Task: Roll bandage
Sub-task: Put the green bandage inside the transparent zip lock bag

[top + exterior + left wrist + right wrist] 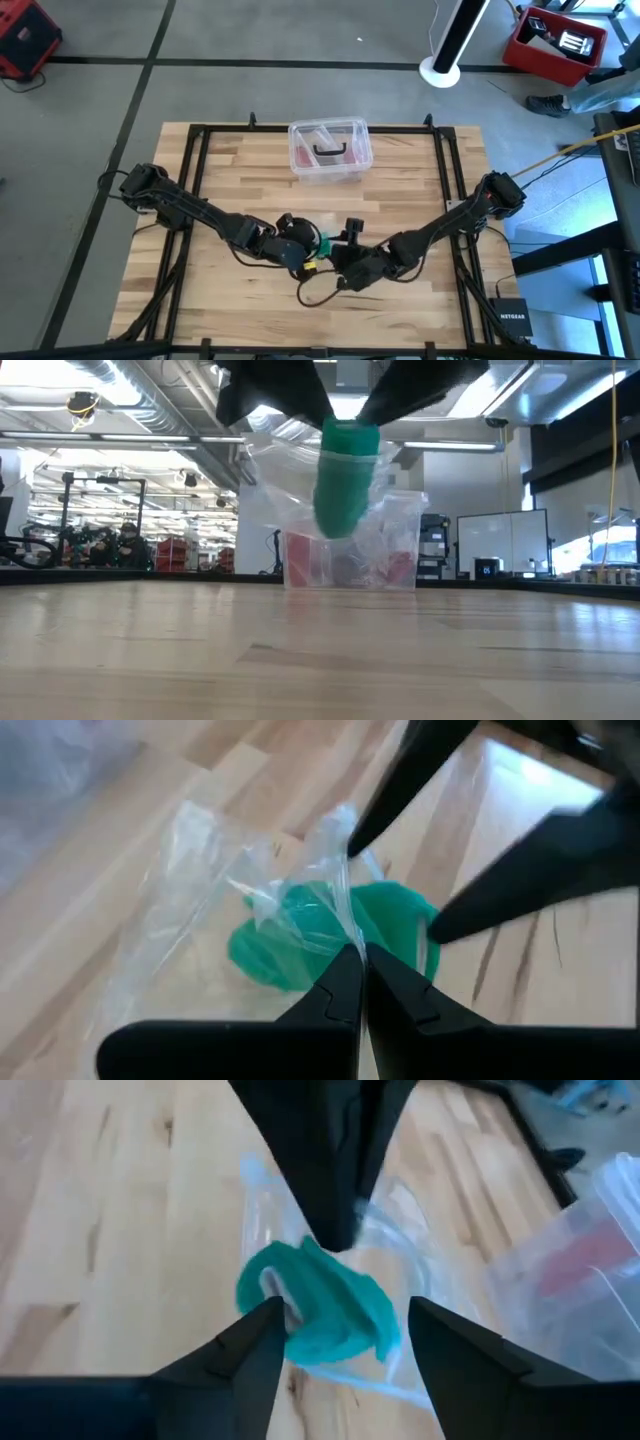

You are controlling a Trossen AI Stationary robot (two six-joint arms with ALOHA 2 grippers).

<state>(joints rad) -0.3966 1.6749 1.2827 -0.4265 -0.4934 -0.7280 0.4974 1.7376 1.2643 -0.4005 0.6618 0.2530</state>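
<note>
Bandage [345,480] hangs above the table [320,650] — plastic box [350,560] behind it.

Wooden table [215,180], clear plastic box [330,150] apparently at its back edge.

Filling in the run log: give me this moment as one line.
left gripper: shut on clear plastic wrap, lifted | right gripper: open beside bandage | bandage: inside wrap, off table

Setting: large open workshop or robotics lab hall.
Exposed silver ceiling ducts [120,385], long strip lights, grey concrete floor [250,30]; light butcher-block wooden table [240,170]; red plastic tool crate [553,42]; dark monitors [500,540]; possibly seated people [125,540] at far benches.
</note>
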